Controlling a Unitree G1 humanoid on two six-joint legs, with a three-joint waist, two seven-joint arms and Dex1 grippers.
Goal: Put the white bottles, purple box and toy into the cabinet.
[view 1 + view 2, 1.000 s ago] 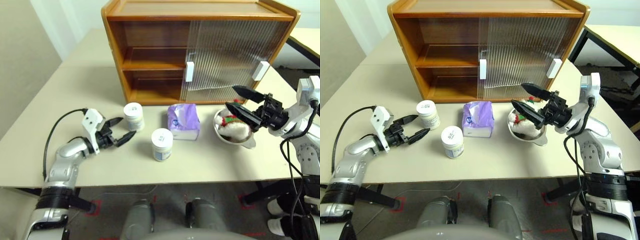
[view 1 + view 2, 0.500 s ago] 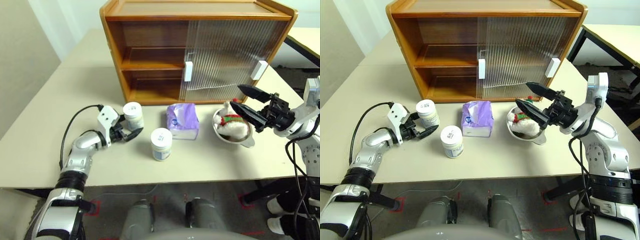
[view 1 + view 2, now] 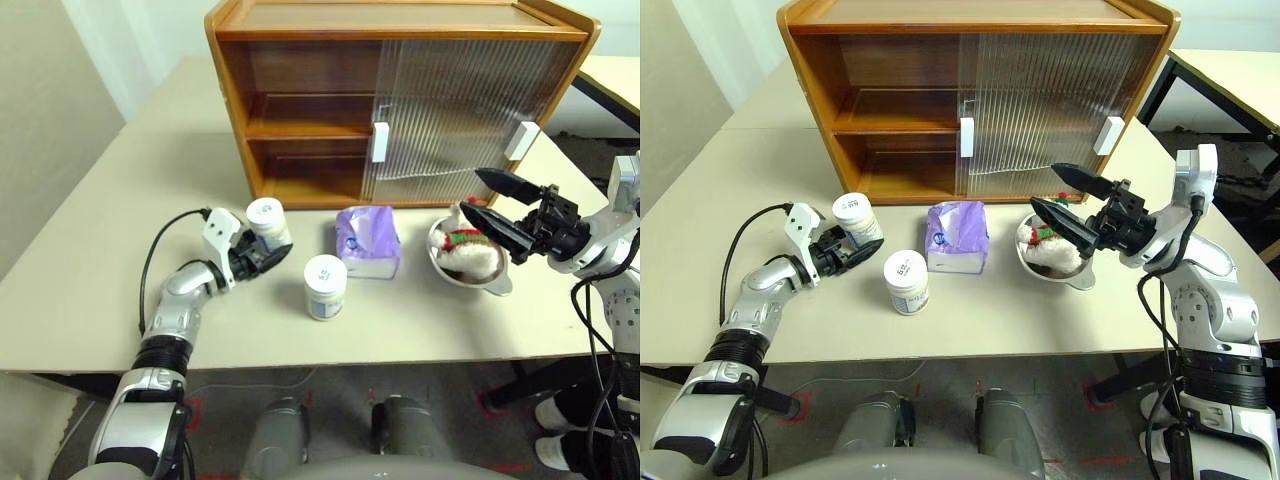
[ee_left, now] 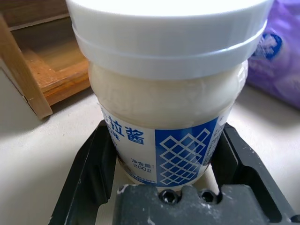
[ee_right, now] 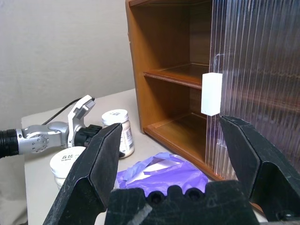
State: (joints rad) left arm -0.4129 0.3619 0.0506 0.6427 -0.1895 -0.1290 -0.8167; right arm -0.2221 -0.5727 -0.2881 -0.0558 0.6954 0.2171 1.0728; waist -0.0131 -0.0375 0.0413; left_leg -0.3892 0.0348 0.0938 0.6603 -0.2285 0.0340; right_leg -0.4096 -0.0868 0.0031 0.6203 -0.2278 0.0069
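Two white bottles stand on the table. My left gripper (image 3: 270,246) is shut on the far one (image 3: 266,218), low on its sides; in the left wrist view both fingers (image 4: 93,164) press its label. The near white bottle (image 3: 324,286) stands free beside the purple box (image 3: 367,241). The toy (image 3: 468,250) lies in a steel bowl (image 3: 497,284) at the right. My right gripper (image 3: 472,192) hangs open just above the toy, holding nothing. The cabinet (image 3: 300,70) stands behind, its left half uncovered and its two shelves bare.
Both ribbed sliding doors (image 3: 460,110) with white handles (image 3: 379,142) cover the cabinet's right half. A black cable (image 3: 165,245) loops from my left wrist. Another table (image 3: 615,75) stands at the far right.
My left gripper slid in to the far white bottle and its fingers closed against the bottle's sides. The right gripper stayed where it was, open.
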